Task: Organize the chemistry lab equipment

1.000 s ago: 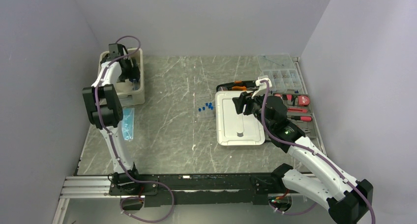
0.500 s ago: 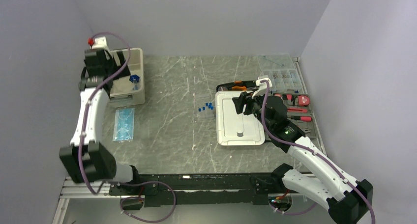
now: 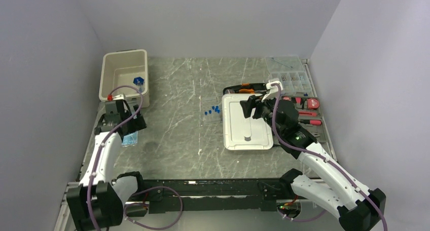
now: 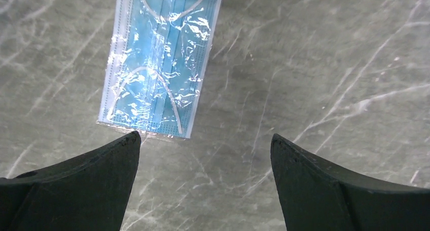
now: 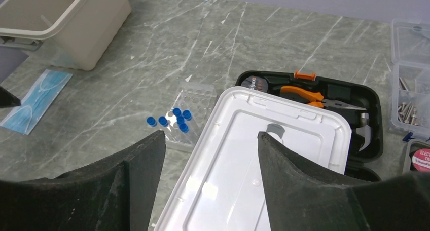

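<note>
Several blue-capped vials (image 3: 212, 110) lie on the table mid-way, left of a white lid; the right wrist view shows them (image 5: 172, 120) on a flat clear perforated rack (image 5: 196, 100). A light-blue wrapped mask (image 4: 159, 64) lies at the left (image 3: 131, 139). My left gripper (image 4: 205, 140) is open and empty, low over the table just past the mask's near end (image 3: 129, 125). My right gripper (image 5: 210, 137) is open and empty above the white lid (image 3: 247, 109). A small blue piece (image 3: 138, 81) lies in the beige bin (image 3: 109, 69).
The white lid (image 5: 263, 160) lies flat beside the black case of orange-handled tools (image 5: 324, 91). A clear compartmented parts box (image 3: 291, 76) stands at the back right. The beige bin also shows in the right wrist view (image 5: 66, 18).
My left arm has pulled out of the beige bin and swung toward the near side, down over the mask. The blue piece stays in the bin. The right arm has not moved.
</note>
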`<state>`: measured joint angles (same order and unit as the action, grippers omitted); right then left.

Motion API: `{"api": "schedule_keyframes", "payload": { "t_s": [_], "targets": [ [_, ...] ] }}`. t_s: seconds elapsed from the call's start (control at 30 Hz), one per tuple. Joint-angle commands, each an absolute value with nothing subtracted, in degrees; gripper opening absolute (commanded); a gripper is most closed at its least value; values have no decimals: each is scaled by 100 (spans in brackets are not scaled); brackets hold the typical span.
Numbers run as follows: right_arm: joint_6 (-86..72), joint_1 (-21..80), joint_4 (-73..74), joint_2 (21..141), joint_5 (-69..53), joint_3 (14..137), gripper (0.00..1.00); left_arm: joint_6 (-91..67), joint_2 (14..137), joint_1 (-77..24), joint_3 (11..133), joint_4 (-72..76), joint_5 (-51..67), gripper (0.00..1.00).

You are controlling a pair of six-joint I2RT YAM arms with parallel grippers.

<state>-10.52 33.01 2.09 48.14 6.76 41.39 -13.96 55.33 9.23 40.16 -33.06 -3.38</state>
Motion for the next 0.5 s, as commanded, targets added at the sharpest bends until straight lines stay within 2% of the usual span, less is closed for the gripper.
{"api": "schedule_keyframes", "payload": {
  "t_s": [0.0,0.3,0.47],
  "targets": [
    [-1087,3276,26,4600,542,4103,70,-1520,6118,979,4081,-3179,-407,99],
    [-1115,3270,23,4433,463,4076,78,-1604,7285,1800,4424,-2991,-198,99],
    [-1143,3262,25,4390,421,4061,78,-1522,7773,1832,4562,-2952,-420,99]
  ]
}}
